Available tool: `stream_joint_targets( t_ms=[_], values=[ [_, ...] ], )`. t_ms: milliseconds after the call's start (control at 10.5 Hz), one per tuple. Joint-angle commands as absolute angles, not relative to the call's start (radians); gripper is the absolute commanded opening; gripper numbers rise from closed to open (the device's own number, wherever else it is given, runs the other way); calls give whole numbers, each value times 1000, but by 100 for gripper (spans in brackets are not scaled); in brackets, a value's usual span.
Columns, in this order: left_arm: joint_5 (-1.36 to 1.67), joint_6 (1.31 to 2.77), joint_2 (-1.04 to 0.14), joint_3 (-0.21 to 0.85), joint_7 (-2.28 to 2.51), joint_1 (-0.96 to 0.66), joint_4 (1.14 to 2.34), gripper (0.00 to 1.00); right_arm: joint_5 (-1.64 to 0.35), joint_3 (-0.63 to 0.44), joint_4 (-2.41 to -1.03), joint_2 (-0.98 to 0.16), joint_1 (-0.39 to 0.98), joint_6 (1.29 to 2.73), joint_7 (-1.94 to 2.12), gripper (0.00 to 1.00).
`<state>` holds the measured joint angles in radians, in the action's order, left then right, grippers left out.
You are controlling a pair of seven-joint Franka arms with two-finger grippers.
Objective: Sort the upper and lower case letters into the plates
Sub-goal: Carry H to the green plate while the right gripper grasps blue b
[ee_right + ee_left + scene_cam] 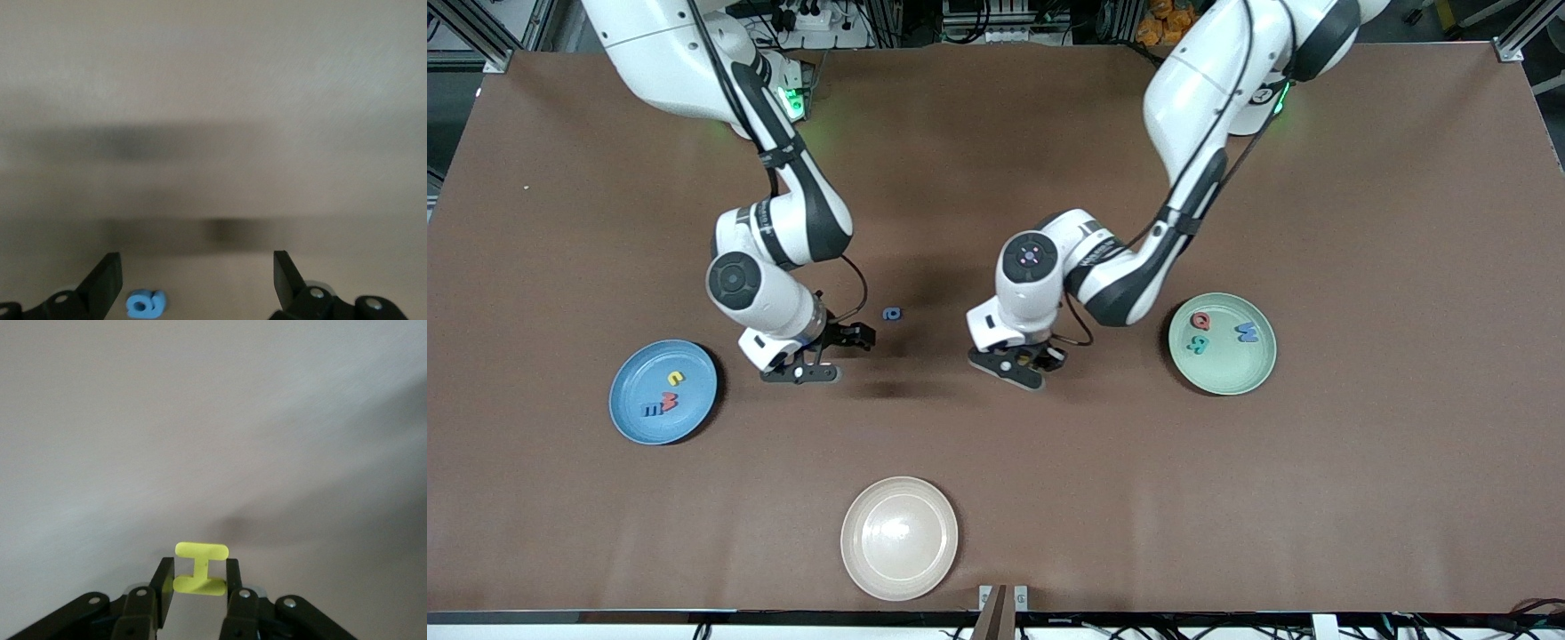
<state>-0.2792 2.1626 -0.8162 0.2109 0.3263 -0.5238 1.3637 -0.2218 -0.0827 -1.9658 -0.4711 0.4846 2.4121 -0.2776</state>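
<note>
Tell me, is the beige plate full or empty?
Empty. The cream-beige plate shows only its bare inside, with no letters lying in it.

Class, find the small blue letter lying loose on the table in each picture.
Front view: blue letter on the bare table, between the two arms, beside the right pincer.
Left wrist view: not in it.
Right wrist view: blue letter just inside one pincer finger.
Shared landmark: the open right pincer.

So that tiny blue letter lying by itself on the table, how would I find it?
Start from the brown table and look between the two arms, about midway between the blue plate and the green plate. The blue letter lies on bare table beside the right gripper. It alone sits on no plate and in no fingers.
</note>
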Motion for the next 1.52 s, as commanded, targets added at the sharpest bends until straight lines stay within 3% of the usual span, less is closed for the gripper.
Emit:
stream_joint_targets(
  t_ms=[0, 286, 476, 667, 952, 1048, 1143, 1238, 1333, 1429],
  values=[
    [-265, 1986, -689, 242, 119, -404, 1472, 8, -245, -92, -2052, -439, 569, 2476, -366, 100],
    [-265, 2008, -488, 256, -123, -180, 1782, 8, -242, -94, -2140, -454, 624, 2597, -373, 100],
    [-265, 2087, -431, 320, -195, -13, 1921, 9, -241, -94, -2144, -457, 649, 2599, -409, 100],
    [-271, 2242, -436, 401, -212, 137, 2038, 14, -241, -95, -2137, -472, 650, 2603, -413, 100],
    [-273, 2279, -443, 411, -233, 170, 2059, 16, -238, -97, -2129, -503, 658, 2629, -457, 100],
    [-273, 2279, -445, 411, -233, 170, 2059, 43, -238, -97, -2125, -508, 658, 2628, -459, 100],
    [-275, 2278, -443, 410, -236, 170, 2051, 99, -238, -97, -2122, -511, 658, 2629, -459, 100],
    [-273, 2273, -434, 410, -247, 172, 2042, 100, -238, -97, -2118, -517, 658, 2629, -459, 100],
    [-270, 2266, -420, 411, -229, 170, 2017, 100, -235, -97, -2118, -517, 658, 2628, -457, 75],
    [-264, 2217, -401, 410, -186, 169, 1981, 100, -235, -97, -2117, -517, 658, 2628, -459, 1]
  ],
)
